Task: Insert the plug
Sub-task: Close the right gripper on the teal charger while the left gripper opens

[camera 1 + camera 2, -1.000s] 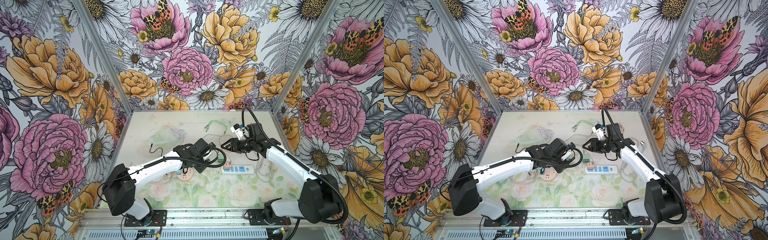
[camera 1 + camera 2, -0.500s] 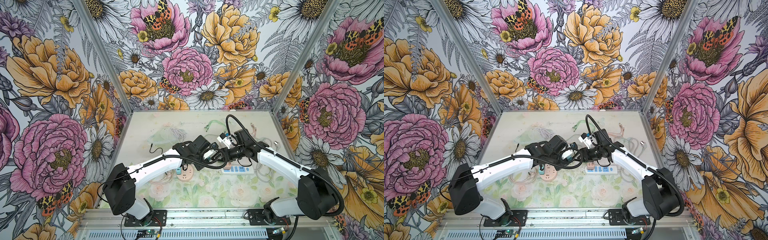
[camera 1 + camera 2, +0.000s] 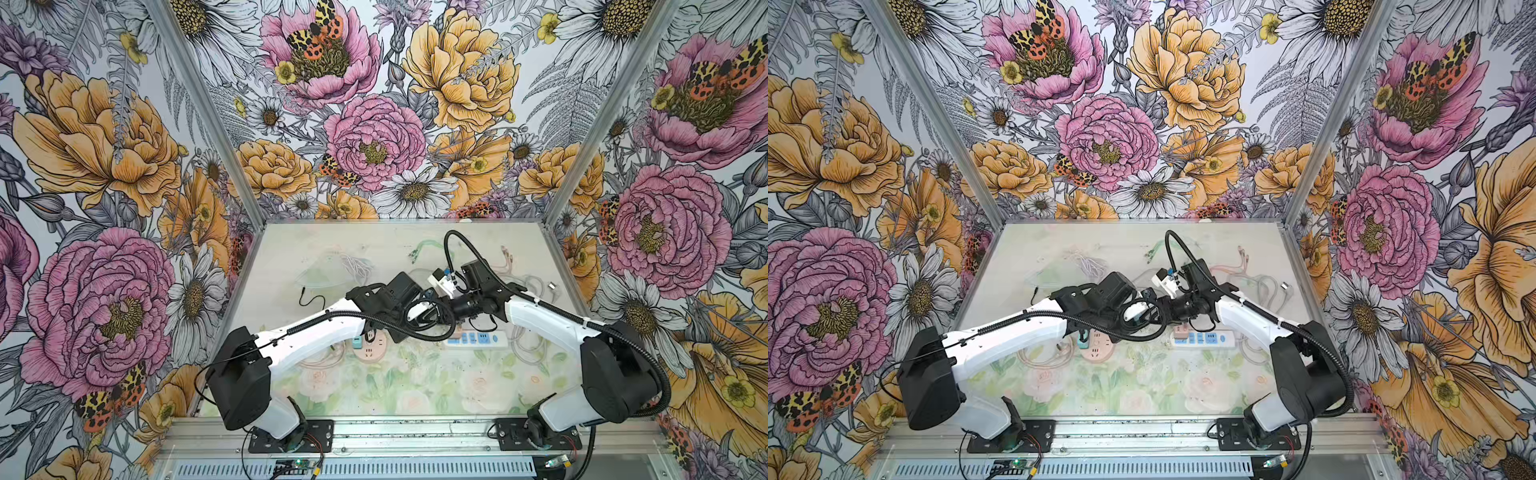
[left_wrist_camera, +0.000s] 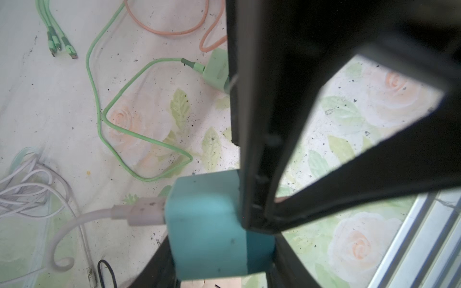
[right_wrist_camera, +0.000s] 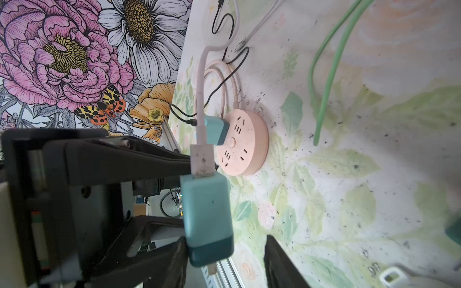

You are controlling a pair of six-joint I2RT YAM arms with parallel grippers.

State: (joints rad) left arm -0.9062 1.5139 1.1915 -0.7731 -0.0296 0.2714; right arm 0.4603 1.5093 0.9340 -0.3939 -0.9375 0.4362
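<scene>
The right gripper (image 5: 225,239) is open, its jaws either side of the pronged end of the teal adapter (image 5: 205,207). The left gripper (image 4: 222,249) clamps the adapter's body. The adapter hangs near the pink round socket (image 5: 245,142), raised off the table. Its long axis lies parallel to the socket's face, so the prongs point away from the slots.

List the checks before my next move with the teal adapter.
1. Left end effector clamps the teal adapter: ok.
2. Right end effector open, straddling the adapter's free end: ok.
3. White USB cable seated in the adapter: ok.
4. Pink round socket has free slots: ok; a second teal adapter fills one.
5. Adapter lined up with a slot: not ok, held apart from the socket.
6. Cable slack enough to reach: cannot tell.
</scene>
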